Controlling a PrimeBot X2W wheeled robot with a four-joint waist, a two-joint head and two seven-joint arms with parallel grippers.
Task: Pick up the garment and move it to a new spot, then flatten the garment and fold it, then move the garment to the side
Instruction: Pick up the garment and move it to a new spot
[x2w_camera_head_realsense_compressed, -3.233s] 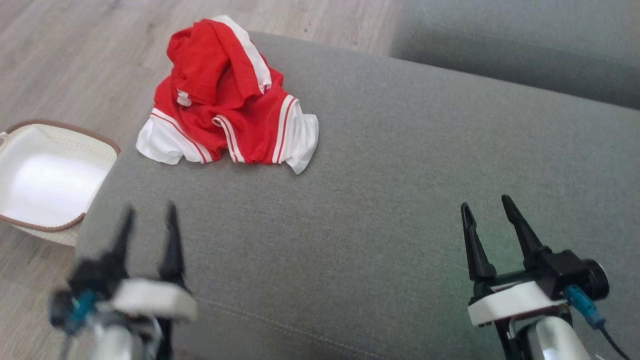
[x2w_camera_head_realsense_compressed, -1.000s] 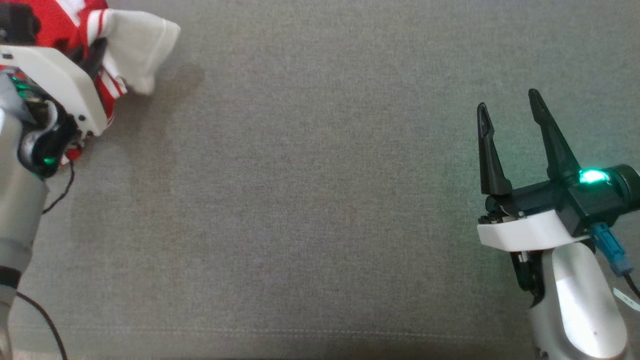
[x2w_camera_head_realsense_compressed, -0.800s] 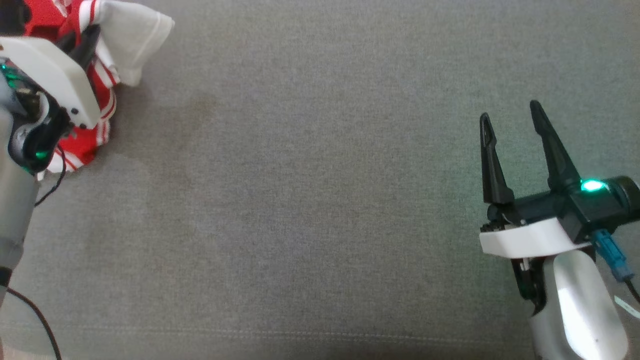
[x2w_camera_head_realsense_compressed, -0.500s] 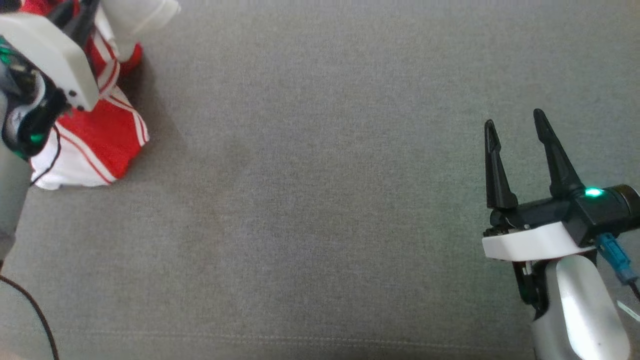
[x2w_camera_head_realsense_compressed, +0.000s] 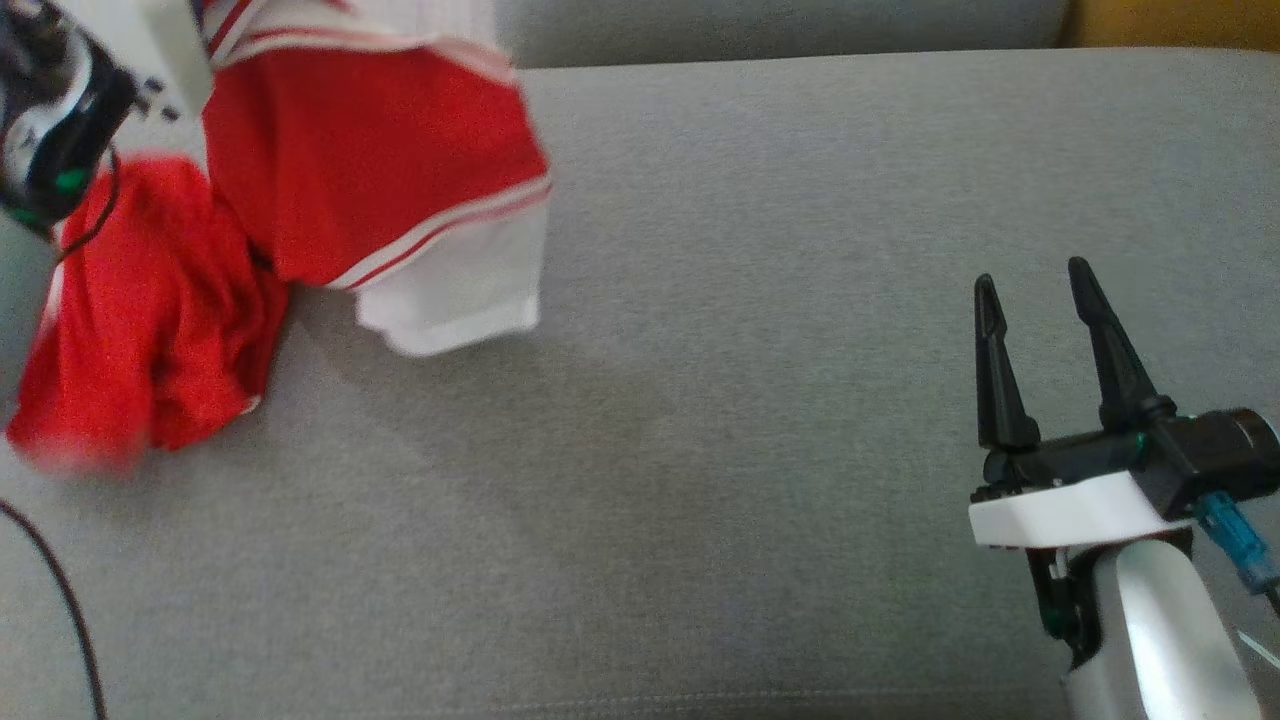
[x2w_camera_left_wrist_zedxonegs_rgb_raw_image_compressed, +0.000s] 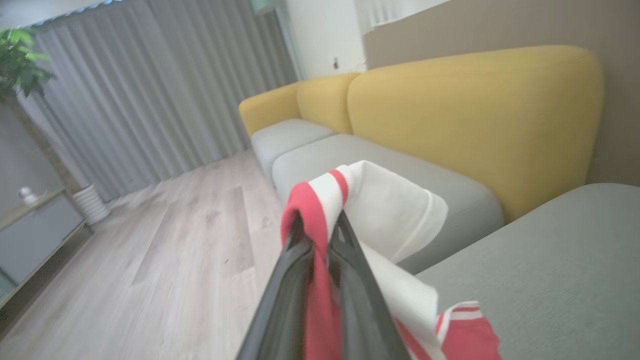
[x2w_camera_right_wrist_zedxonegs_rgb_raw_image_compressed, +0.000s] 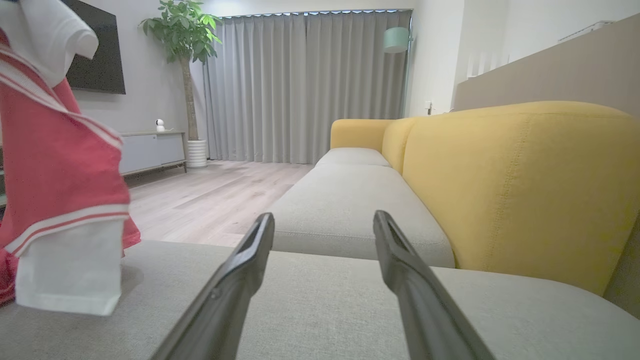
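Note:
The garment (x2w_camera_head_realsense_compressed: 370, 170) is red with white striped trims. It hangs from the upper left of the head view, and its lower red folds (x2w_camera_head_realsense_compressed: 140, 320) rest on the grey cushion (x2w_camera_head_realsense_compressed: 760, 450). In the left wrist view my left gripper (x2w_camera_left_wrist_zedxonegs_rgb_raw_image_compressed: 317, 226) is shut on a bunched red-and-white edge of the garment (x2w_camera_left_wrist_zedxonegs_rgb_raw_image_compressed: 390, 210), lifted above the seat. My left arm's wrist (x2w_camera_head_realsense_compressed: 50, 110) shows at the head view's top left corner. My right gripper (x2w_camera_head_realsense_compressed: 1032, 278) stands open and empty over the cushion's right side, well apart from the cloth. In the right wrist view my right gripper (x2w_camera_right_wrist_zedxonegs_rgb_raw_image_compressed: 324, 220) points past the garment (x2w_camera_right_wrist_zedxonegs_rgb_raw_image_compressed: 60, 175), which hangs at the left.
A yellow backrest (x2w_camera_right_wrist_zedxonegs_rgb_raw_image_compressed: 515, 185) rises along the right behind the grey seats. A second grey seat (x2w_camera_right_wrist_zedxonegs_rgb_raw_image_compressed: 345, 200) lies ahead, with wooden floor (x2w_camera_right_wrist_zedxonegs_rgb_raw_image_compressed: 215, 195) to its left. A black cable (x2w_camera_head_realsense_compressed: 60, 600) trails at the head view's lower left.
The head camera has tilted. My left gripper has raised the garment, which now hangs unfurled and further into view. The right gripper stays open in about the same place.

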